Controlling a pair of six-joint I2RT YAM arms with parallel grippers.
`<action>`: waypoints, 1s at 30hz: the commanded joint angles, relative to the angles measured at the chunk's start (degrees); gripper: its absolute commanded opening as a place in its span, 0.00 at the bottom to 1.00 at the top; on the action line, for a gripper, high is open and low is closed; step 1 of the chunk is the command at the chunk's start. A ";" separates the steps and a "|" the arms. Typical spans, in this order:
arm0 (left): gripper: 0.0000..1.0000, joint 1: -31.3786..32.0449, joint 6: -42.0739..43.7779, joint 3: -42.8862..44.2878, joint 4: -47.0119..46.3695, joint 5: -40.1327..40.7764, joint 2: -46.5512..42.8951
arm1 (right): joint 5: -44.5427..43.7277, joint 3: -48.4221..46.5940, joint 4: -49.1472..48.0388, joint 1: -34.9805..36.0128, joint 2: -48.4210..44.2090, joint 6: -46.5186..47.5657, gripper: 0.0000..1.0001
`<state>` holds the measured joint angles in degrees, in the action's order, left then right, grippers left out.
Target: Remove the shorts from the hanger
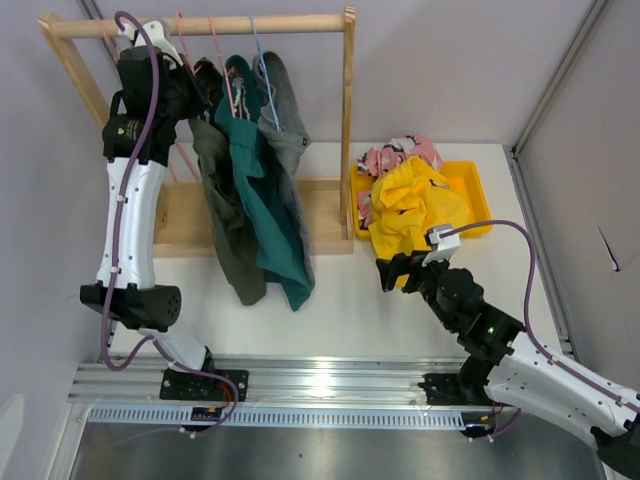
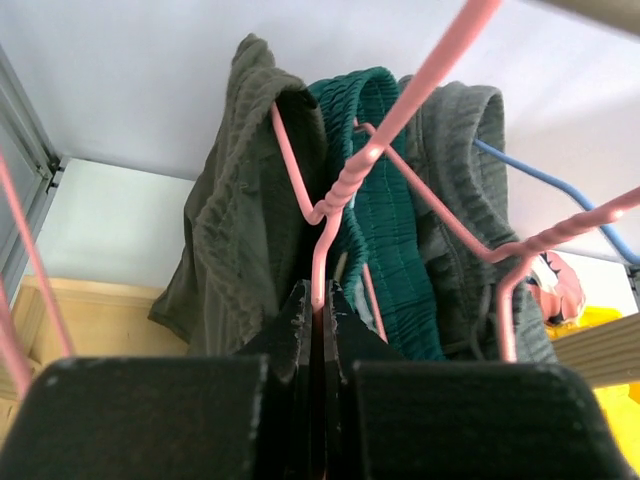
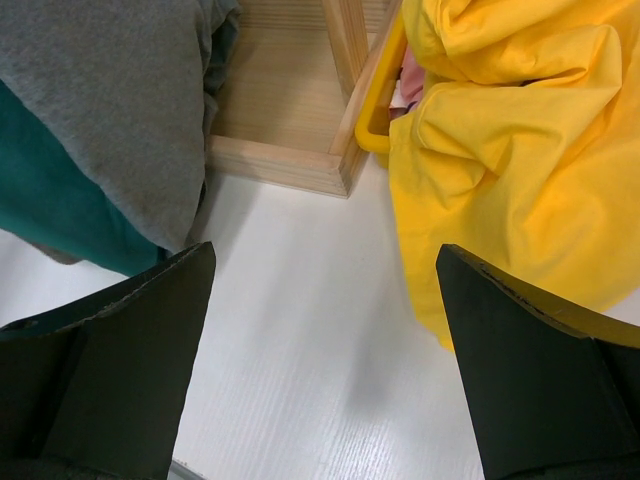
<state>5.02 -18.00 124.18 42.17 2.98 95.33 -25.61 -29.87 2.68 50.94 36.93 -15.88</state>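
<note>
1. The left hand (image 2: 318,300) is reaching up at the wooden rail (image 1: 200,25), and its fingers are squeezing together on the wire of a pink hanger (image 2: 345,180), so it's clamped on the hanger and not on any cloth.
2. Straight ahead of those fingertips, three pairs are hanging bunched up. The olive shorts (image 2: 235,220) are sitting closest on its left, the teal shorts (image 2: 385,200) are dead ahead, and the grey shorts (image 2: 460,200) are off to its right, with a blue hanger (image 2: 540,180) poking out beyond them.
3. One arm of the pinched wire is running into the olive waistband, so I'm guessing that's the pair it's working on. I can't tell for sure.
4. All three are dangling long-ways down from the rail, so the legs are trailing well below the left hand toward the surface (image 1: 340,300).
5. The right hand (image 1: 392,270) is hovering low over the surface with its fingers spread apart, gripping nothing. The grey and teal hems are hanging off to its left and the yellow shorts (image 3: 510,150) are just to its right.
6. The yellow pair and the pink patterned shorts (image 1: 400,155) are lying heaped in the yellow tray (image 1: 470,180), already off any hanger.
7. So the left hand is way nearer the waistbands and the right one is nearer the hems. Looks to me like the next bit is turning on pulling the cloth down and away from that held wire.
</note>
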 commanded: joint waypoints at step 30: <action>0.00 0.35 -2.30 4.32 0.63 -9.57 -11.74 | 6.44 -78.21 -11.82 29.04 64.84 25.28 0.99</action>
<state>5.04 -18.79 128.42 48.34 -3.57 86.65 -20.08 -101.32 -8.34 79.88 98.37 7.55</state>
